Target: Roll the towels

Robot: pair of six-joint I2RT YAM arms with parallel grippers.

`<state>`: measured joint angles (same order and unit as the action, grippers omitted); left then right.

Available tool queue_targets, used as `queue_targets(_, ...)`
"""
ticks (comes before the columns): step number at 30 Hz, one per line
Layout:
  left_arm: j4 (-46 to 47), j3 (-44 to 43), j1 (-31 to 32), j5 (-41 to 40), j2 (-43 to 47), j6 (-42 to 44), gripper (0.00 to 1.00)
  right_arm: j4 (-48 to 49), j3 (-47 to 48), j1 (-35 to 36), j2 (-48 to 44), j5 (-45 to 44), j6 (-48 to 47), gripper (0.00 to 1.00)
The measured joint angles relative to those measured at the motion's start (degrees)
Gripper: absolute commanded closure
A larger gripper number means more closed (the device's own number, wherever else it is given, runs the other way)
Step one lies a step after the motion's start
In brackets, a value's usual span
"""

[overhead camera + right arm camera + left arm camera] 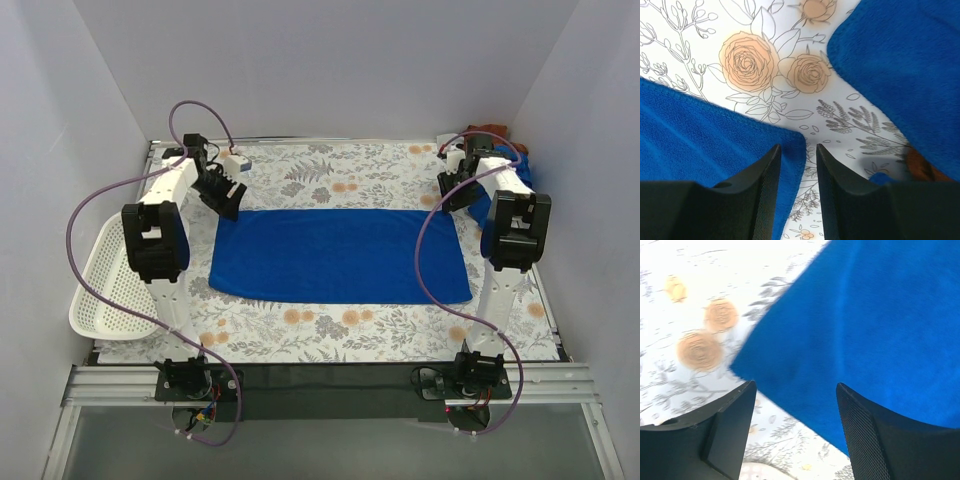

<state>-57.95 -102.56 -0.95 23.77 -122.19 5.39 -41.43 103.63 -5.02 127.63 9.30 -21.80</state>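
Note:
A blue towel [340, 255] lies spread flat on the flowered tablecloth. My left gripper [225, 195] hovers at its far left corner. In the left wrist view the gripper [795, 390] is partly open, with the towel [880, 315] and its corner below the fingertips. My right gripper [450, 190] is at the far right corner. In the right wrist view the gripper [798, 150] is open by a narrow gap, its fingers [760, 185] astride the corner edge of the towel [700, 135], not pinching it.
A white mesh basket [105, 280] hangs over the table's left edge. A pile of other towels, blue [520, 165] and orange [490, 130], lies in the far right corner. The blue one [900, 60] lies close to my right gripper. White walls enclose the table.

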Motion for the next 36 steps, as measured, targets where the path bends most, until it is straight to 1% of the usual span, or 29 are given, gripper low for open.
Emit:
queue_targets(3,0.83,-1.25,-0.96,-0.59,-1.22,-1.25,0.39,0.33,-1.27,0.17,0.13,-0.04,0.22,0.69)
queue_targets(6,1.25,-2.58,-1.81,-0.96,-3.26,-2.29,0.39,1.09,-1.49,0.28,0.15,-0.07,0.35,0.76)
queue_targets(7,1.36,-2.84,-1.99,-1.07,-3.96,-2.69,0.4,1.29,-1.62,0.31,0.17,-0.11,0.39,0.84)
queue_targets(11,1.55,-3.72,-2.21,-1.2,-6.27,-3.78,0.41,1.64,-1.86,0.31,0.17,0.13,0.59,0.98)
queue_targets(18,1.95,-4.33,-2.21,-1.77,-7.85,-4.46,0.48,1.64,-1.86,0.31,0.17,0.13,0.66,0.99)
queue_targets(22,3.17,-4.87,-2.21,-2.54,-7.85,-4.81,0.57,1.64,-1.86,0.31,0.17,0.13,0.63,0.99)
queue_targets(24,3.85,-5.18,-2.21,-3.08,-7.85,-4.83,0.59,1.64,-1.86,0.31,0.17,0.11,0.66,0.99)
queue_targets(35,5.2,-5.55,-2.21,-4.5,-9.44,-4.83,0.63,1.64,-1.86,0.31,0.17,0.09,0.66,0.99)
queue_targets(36,5.29,-5.75,-2.21,-4.57,-9.62,-4.85,0.66,1.64,-1.86,0.31,0.17,0.09,0.66,0.99)
